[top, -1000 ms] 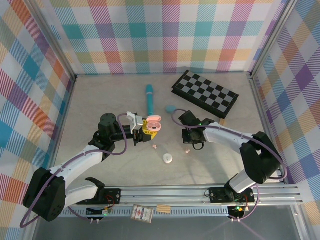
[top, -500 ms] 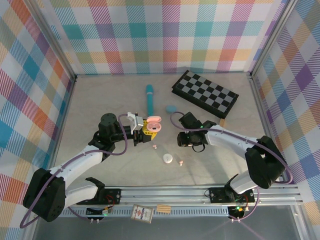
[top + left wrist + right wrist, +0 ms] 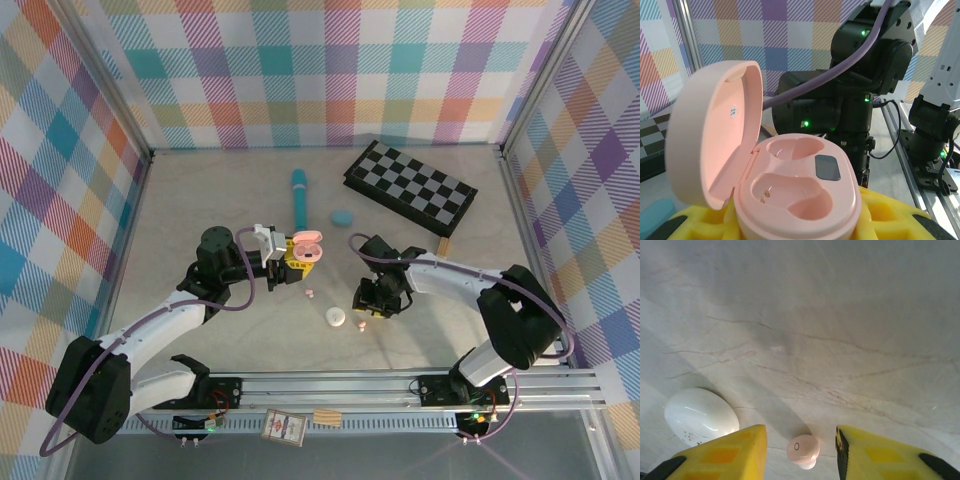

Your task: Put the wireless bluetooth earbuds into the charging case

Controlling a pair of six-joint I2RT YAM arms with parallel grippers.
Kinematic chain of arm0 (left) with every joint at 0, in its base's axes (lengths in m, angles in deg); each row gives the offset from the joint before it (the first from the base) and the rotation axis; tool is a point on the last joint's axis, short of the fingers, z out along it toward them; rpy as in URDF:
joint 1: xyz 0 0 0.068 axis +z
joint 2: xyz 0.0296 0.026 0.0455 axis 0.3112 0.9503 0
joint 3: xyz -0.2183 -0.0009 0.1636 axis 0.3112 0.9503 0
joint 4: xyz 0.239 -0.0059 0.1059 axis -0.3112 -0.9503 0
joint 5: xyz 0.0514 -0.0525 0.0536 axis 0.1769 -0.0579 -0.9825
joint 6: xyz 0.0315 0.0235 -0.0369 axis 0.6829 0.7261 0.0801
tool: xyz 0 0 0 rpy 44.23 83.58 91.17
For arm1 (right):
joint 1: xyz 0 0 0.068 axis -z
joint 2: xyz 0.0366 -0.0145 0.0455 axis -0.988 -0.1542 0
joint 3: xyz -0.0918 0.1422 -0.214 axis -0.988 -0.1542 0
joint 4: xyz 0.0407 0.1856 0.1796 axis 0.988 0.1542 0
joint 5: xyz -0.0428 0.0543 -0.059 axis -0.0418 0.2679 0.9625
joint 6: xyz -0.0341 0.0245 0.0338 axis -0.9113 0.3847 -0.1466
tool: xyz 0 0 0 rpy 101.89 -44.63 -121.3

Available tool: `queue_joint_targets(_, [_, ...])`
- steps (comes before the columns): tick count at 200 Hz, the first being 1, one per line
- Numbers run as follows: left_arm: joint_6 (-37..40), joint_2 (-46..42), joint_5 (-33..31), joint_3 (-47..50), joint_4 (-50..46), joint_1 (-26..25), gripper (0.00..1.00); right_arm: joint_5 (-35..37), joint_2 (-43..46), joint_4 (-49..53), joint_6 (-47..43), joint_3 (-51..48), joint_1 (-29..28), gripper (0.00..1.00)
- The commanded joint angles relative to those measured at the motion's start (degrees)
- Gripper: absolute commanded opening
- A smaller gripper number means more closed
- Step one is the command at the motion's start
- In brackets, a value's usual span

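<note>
My left gripper is shut on the pink charging case, held off the table. In the left wrist view the case stands open between yellow fingers, lid tipped left, both wells empty. A pink earbud lies on the table beside the white oval case. My right gripper hangs over it, open. In the right wrist view the earbud sits between the yellow fingertips, touching neither. A second pink earbud lies below the held case.
A teal pen and a small light blue oval lie behind the grippers. A folded checkerboard sits at the back right. The white oval case is close to my right gripper's left finger.
The right gripper went from shut to open and moved left and nearer. The pink earbud beside it shifted toward the near edge, next to the white case. The left arm stayed still.
</note>
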Motion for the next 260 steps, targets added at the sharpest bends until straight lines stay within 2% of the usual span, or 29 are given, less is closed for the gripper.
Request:
queue_joint_targets(1, [1.10,-1.66,0.11,-0.62,0.86,0.67,0.34,-4.06,-0.78,-2.27,9.30,-2.12,-0.59,0.39])
queue_joint_targets(64, [1.36,-1.94,0.17,-0.48,0.56,0.84,0.34,-4.04,-0.83,-2.02,13.35,-2.78,-2.38,0.36])
queue_joint_targets(121, [1.33,-1.93,0.40,-0.66,0.43,0.89,0.34,-3.60,-2.92,-2.27,13.11,-2.15,-2.67,0.33])
queue_joint_targets(187, [1.36,-1.92,0.43,-0.57,0.62,0.93,0.34,-1.25,-3.52,-0.20,10.89,-0.86,-2.67,0.17])
queue_joint_targets(232, [1.08,-2.13,0.59,-0.57,0.35,0.93,0.34,2.07,2.58,0.17,3.85,0.83,-2.08,0.15])
queue_joint_targets(250, [0.96,-2.19,0.76,-0.66,0.31,0.95,0.34,-1.15,5.24,-1.26,-1.45,1.64,-0.42,0.15])
queue_joint_targets(260, [0.72,-2.21,0.93,-0.66,0.34,0.97,0.34,-5.80,6.86,-3.35,-4.94,1.67,0.85,0.15])
